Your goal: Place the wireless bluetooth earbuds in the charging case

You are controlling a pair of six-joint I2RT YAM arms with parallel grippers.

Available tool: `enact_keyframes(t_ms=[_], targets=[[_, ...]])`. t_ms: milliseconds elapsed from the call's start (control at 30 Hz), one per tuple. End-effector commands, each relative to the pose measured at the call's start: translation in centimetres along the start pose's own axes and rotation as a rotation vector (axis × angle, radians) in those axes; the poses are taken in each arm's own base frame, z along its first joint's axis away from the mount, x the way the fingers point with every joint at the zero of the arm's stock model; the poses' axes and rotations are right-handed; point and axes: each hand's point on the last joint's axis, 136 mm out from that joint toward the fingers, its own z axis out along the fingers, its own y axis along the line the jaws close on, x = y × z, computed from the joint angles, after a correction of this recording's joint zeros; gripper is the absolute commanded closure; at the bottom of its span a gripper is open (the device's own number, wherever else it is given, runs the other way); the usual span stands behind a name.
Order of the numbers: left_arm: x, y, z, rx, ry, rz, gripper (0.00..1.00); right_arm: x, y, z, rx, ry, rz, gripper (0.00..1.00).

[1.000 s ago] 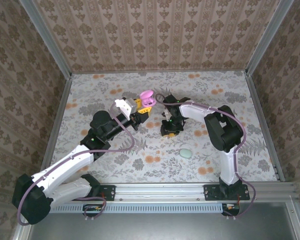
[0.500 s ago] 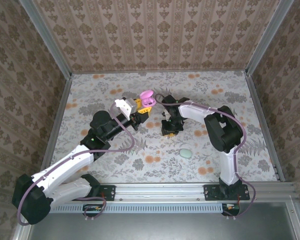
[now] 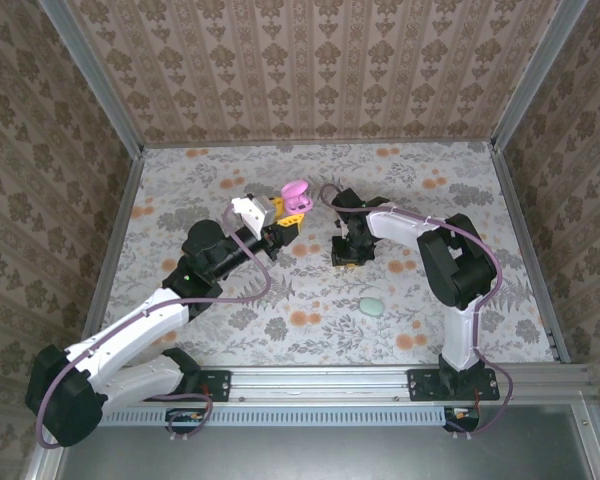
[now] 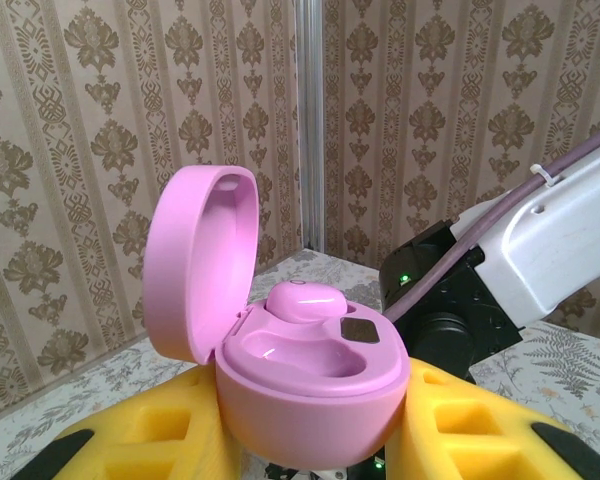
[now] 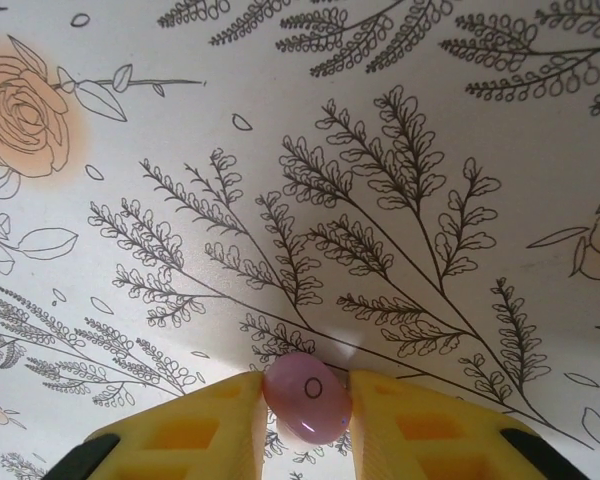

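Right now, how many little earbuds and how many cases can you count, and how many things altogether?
Pebble-shaped plastic charging cases: 2 (pink open case in the left gripper; pale green case lying on the table)
Small pink plastic earbuds: 2 (seated earbud inside the pink open case; gripped earbud between the right gripper fingers)
Total: 4

Robot lab test cell, wallpapered walls (image 3: 310, 70), aluminium frame (image 3: 320, 384), floral tabletop (image 3: 280, 330)
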Motion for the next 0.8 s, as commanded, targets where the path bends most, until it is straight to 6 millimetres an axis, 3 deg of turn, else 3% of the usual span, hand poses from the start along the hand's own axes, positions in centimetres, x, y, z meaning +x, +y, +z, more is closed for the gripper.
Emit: enact_keyframes(t_ms=[0, 533, 767], targets=[[-2.56, 0.09, 0.01, 0.005, -0.066, 0.006, 0.66, 0.25, -0.91, 0.2, 0.039, 0.01, -0.001, 0.68], [-2.45, 0.14, 0.02, 0.002, -0.063, 0.008, 0.66, -0.33, -0.94, 0.16, 0.07, 0.03, -0.097, 0.64], [-2.53, 0.23, -0.01, -0.003, -0.063, 0.01, 0.66, 0.19, -0.94, 0.76, 0.067, 0.067, -0.098, 0.68]])
